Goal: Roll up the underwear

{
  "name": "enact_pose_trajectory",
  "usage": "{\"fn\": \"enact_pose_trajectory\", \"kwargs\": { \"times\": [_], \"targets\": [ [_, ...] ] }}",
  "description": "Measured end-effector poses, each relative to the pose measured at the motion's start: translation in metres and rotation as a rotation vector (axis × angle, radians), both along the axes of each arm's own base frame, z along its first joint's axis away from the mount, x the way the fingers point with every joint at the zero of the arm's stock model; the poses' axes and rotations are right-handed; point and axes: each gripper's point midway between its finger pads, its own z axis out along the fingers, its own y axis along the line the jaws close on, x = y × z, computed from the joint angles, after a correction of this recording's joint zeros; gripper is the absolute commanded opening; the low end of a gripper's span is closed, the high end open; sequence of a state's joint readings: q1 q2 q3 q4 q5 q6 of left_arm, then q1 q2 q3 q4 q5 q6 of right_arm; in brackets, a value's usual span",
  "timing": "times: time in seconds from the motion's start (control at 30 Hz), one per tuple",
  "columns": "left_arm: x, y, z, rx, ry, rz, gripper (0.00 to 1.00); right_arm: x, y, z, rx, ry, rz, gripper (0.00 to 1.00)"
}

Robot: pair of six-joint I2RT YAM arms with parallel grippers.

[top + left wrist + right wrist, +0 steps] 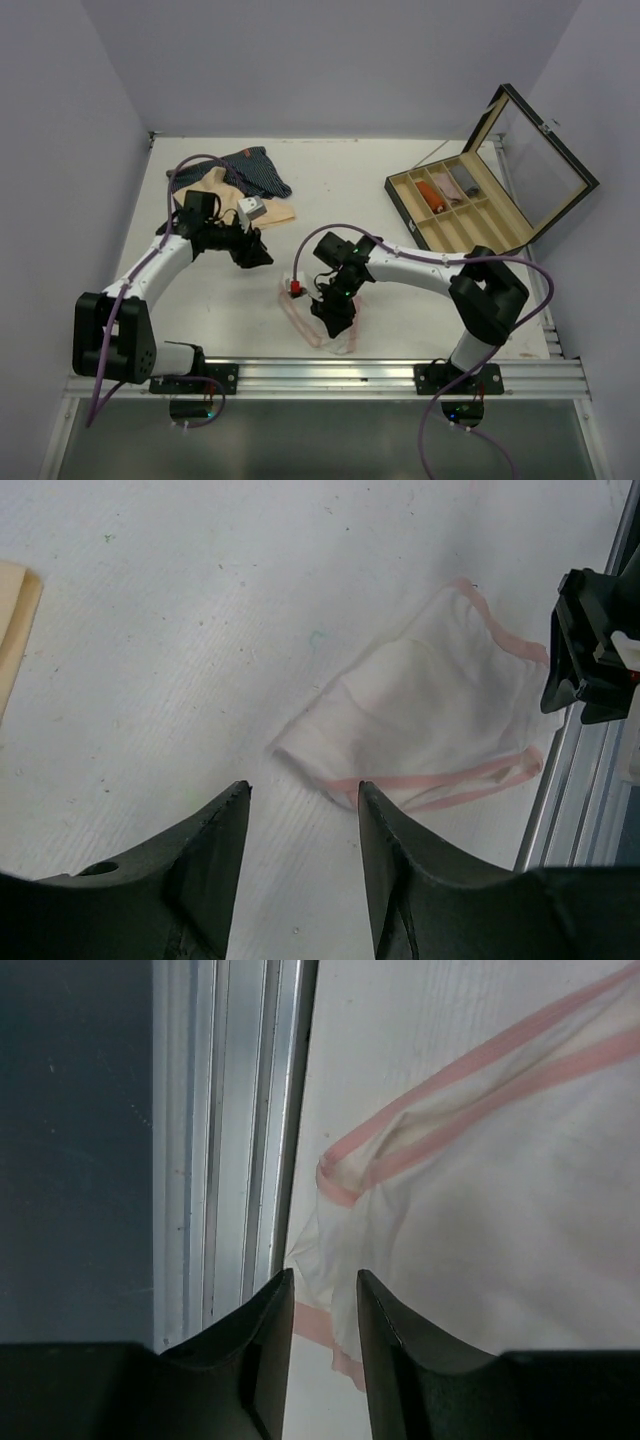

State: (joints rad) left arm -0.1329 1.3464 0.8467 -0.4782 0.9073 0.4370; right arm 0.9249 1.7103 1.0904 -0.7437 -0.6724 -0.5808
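The pink-and-white underwear (pixel 298 312) lies spread flat near the table's front edge, its pink-trimmed edges showing (pixel 430 720). My right gripper (pixel 336 316) hovers over its corner by the front rail, jaws apart, with the cloth's edge (pixel 500 1210) lying below the gap (pixel 325 1275); nothing is pinched. My left gripper (pixel 258 252) is open just left of the garment's near corner (pixel 305 790), bare table between its fingers. The beige underwear (pixel 275 213) and the navy striped one (pixel 250 168) sit piled at the back left.
A wooden compartmented box (pixel 470 205) with its glass lid raised stands at the back right. The aluminium rail (pixel 230 1140) runs along the front edge right beside the garment. A beige corner (pixel 15 620) shows in the left wrist view.
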Motion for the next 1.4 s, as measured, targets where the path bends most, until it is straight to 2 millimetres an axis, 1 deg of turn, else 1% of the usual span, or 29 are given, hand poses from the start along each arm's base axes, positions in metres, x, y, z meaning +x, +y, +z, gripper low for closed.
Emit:
{"fn": "enact_pose_trajectory", "kwargs": {
  "times": [0.03,0.1,0.17,0.23,0.27,0.33,0.37,0.43,0.5,0.53,0.6,0.63,0.7,0.77,0.83,0.9,0.93,1.03,1.07,1.1,1.17,1.2,1.27,1.33,1.37,1.4],
  "targets": [
    [0.001,0.0,0.001,0.001,-0.002,0.005,0.52,-0.001,0.001,0.003,0.001,0.008,-0.001,0.36],
    [0.003,0.001,0.003,0.006,-0.015,0.016,0.52,0.006,0.005,0.012,0.019,0.028,-0.038,0.34],
    [0.006,0.002,0.006,0.007,-0.031,0.026,0.52,0.019,0.008,0.02,0.04,0.052,-0.109,0.28],
    [0.009,0.002,0.008,0.008,-0.048,0.032,0.52,0.04,0.01,0.025,0.05,0.084,-0.217,0.21],
    [0.01,0.002,0.009,0.009,-0.055,0.033,0.52,0.051,0.011,0.025,0.048,0.102,-0.267,0.19],
    [0.013,0.003,0.012,0.015,-0.067,0.037,0.52,0.074,0.015,0.016,0.027,0.135,-0.354,0.17],
    [0.015,0.003,0.013,0.018,-0.076,0.038,0.52,0.079,0.017,0.01,0.013,0.151,-0.379,0.17],
    [0.018,0.004,0.016,0.028,-0.1,0.034,0.52,0.082,0.019,-0.01,-0.042,0.201,-0.425,0.16],
    [0.02,0.006,0.017,0.041,-0.128,0.026,0.52,0.079,0.019,-0.032,-0.113,0.254,-0.454,0.16],
    [0.02,0.007,0.017,0.051,-0.138,0.024,0.52,0.079,0.019,-0.039,-0.137,0.267,-0.465,0.16],
    [0.019,0.01,0.018,0.071,-0.163,0.017,0.51,0.08,0.026,-0.041,-0.162,0.327,-0.481,0.15],
    [0.019,0.011,0.018,0.081,-0.177,0.013,0.5,0.087,0.032,-0.04,-0.16,0.33,-0.486,0.15],
    [0.018,0.014,0.019,0.099,-0.2,0.005,0.49,0.106,0.048,-0.04,-0.147,0.321,-0.491,0.15],
    [0.017,0.016,0.02,0.115,-0.219,-0.003,0.48,0.133,0.068,-0.038,-0.102,0.304,-0.496,0.15],
    [0.018,0.018,0.019,0.133,-0.238,-0.01,0.46,0.16,0.082,-0.035,-0.058,0.271,-0.508,0.16],
    [0.018,0.02,0.017,0.155,-0.251,-0.017,0.44,0.185,0.089,-0.03,-0.023,0.241,-0.539,0.17],
    [0.019,0.02,0.016,0.169,-0.257,-0.02,0.43,0.194,0.089,-0.028,-0.008,0.233,-0.559,0.17],
    [0.015,0.01,0.011,0.213,-0.282,-0.065,0.41,0.211,0.082,-0.013,0.039,0.262,-0.652,0.2],
    [0.011,0.002,0.009,0.225,-0.289,-0.095,0.41,0.211,0.079,-0.008,0.055,0.278,-0.689,0.2],
    [0.007,-0.007,0.007,0.233,-0.298,-0.126,0.4,0.214,0.067,0.0,0.074,0.296,-0.747,0.19],
    [-0.001,-0.023,0.004,0.241,-0.312,-0.186,0.39,0.209,0.046,0.017,0.1,0.338,-0.841,0.17],
    [-0.006,-0.031,0.001,0.244,-0.312,-0.218,0.36,0.205,0.035,0.027,0.117,0.355,-0.89,0.14],
    [-0.012,-0.042,-0.011,0.259,-0.297,-0.273,0.36,0.197,0.018,0.047,0.146,0.388,-0.985,0.1],
    [-0.015,-0.05,-0.024,0.279,-0.273,-0.324,0.36,0.183,0.01,0.06,0.17,0.424,-1.064,0.06],
    [-0.016,-0.054,-0.031,0.289,-0.26,-0.349,0.35,0.176,0.009,0.062,0.176,0.448,-1.099,0.04],
    [-0.018,-0.056,-0.036,0.299,-0.252,-0.37,0.34,0.169,0.008,0.06,0.176,0.465,-1.138,0.03]
  ]
}}
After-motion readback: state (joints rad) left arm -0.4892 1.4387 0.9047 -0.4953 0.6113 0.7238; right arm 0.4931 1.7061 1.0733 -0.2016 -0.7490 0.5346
